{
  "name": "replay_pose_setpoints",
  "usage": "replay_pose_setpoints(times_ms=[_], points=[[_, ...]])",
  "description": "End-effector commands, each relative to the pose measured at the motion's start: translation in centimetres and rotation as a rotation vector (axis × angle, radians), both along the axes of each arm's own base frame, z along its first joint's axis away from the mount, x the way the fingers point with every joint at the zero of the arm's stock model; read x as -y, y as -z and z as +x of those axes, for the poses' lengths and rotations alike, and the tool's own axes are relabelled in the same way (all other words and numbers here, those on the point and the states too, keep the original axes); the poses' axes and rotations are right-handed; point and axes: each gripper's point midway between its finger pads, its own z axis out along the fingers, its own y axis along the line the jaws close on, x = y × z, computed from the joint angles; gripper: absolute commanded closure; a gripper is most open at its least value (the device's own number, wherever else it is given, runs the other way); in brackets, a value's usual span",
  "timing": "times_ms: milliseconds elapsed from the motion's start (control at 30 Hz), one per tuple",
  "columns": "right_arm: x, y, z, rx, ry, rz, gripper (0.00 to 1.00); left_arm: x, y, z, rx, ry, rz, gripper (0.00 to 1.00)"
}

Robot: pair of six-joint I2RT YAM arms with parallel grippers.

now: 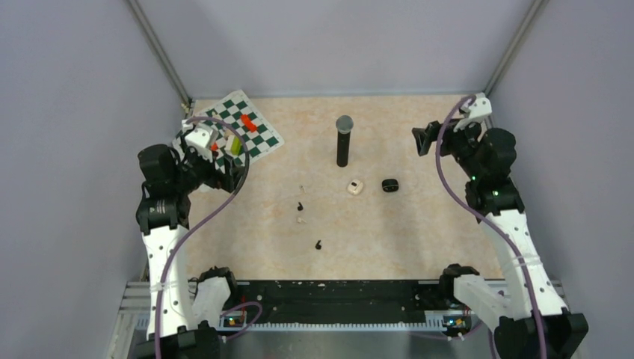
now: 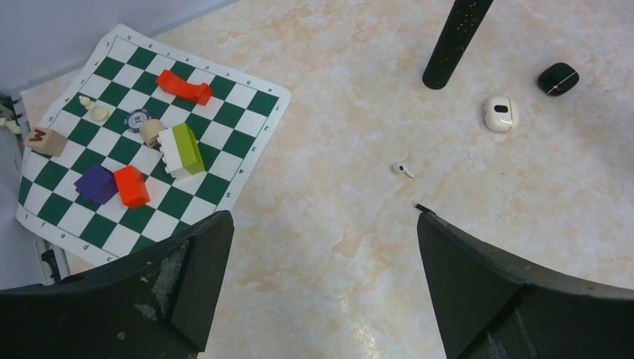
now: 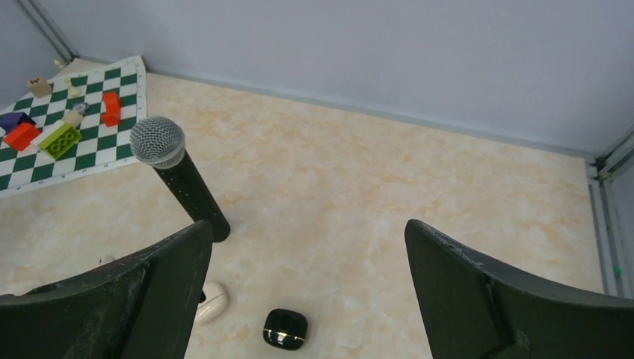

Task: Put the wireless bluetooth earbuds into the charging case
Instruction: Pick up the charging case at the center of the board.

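Observation:
A white case (image 1: pixel 356 187) and a black case (image 1: pixel 389 185) sit side by side near the table's middle. Two black earbuds (image 1: pixel 300 205) (image 1: pixel 318 244) and two whitish earbuds (image 1: pixel 301 220) (image 1: pixel 302 188) lie loose on the table to their left. My left gripper (image 1: pixel 233 169) is open and empty, raised over the mat's near edge. My right gripper (image 1: pixel 425 140) is open and empty, raised at the far right. The left wrist view shows a whitish earbud (image 2: pixel 404 170), a black earbud's tip (image 2: pixel 423 209) by my finger, the white case (image 2: pixel 500 114) and the black case (image 2: pixel 558 78). The right wrist view shows the black case (image 3: pixel 285 328) and the white case (image 3: pixel 211 301).
A tall black microphone (image 1: pixel 343 140) stands upright just behind the cases. A green-and-white chessboard mat (image 1: pixel 263 140) at the far left carries several blocks and small pieces. Grey walls close in the table on three sides.

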Motion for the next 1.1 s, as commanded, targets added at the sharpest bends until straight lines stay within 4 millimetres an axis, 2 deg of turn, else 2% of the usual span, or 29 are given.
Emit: replay_pose_setpoints(times_ms=[0, 100, 200, 267, 467, 733, 867, 1067], points=[[0.0, 3.4, 2.7, -0.22, 0.012, -0.033, 0.01, -0.8, -0.2, 0.0, 0.024, -0.025, 0.062, 0.01], [0.4, 8.5, 4.1, -0.423, 0.019, -0.111, 0.01, -1.1, 1.0, -0.3, -0.008, -0.028, 0.079, 0.01], [0.1, 13.8, 4.5, -0.564, 0.0, -0.137, 0.02, -0.2, 2.3, -0.3, -0.03, 0.008, 0.033, 0.01], [-0.2, 15.8, 4.5, -0.616, -0.007, -0.176, 0.02, 0.0, 2.8, -0.5, -0.036, 0.029, 0.033, 0.01], [-2.7, 20.0, 3.9, -0.721, -0.091, -0.21, 0.02, 0.2, 2.6, -0.6, -0.034, 0.037, 0.025, 0.01], [-5.8, 25.4, 2.7, -0.855, -0.238, -0.298, 0.06, 0.3, 3.4, -0.7, -0.05, 0.045, 0.022, 0.01], [-7.5, 27.0, 2.0, -0.901, -0.324, -0.264, 0.06, 0.5, 3.2, -0.8, -0.044, 0.05, 0.019, 0.01], [-7.7, 28.3, 2.4, -0.911, -0.328, -0.262, 0.07, 0.5, 3.5, -0.8, -0.051, 0.055, 0.016, 0.01]])
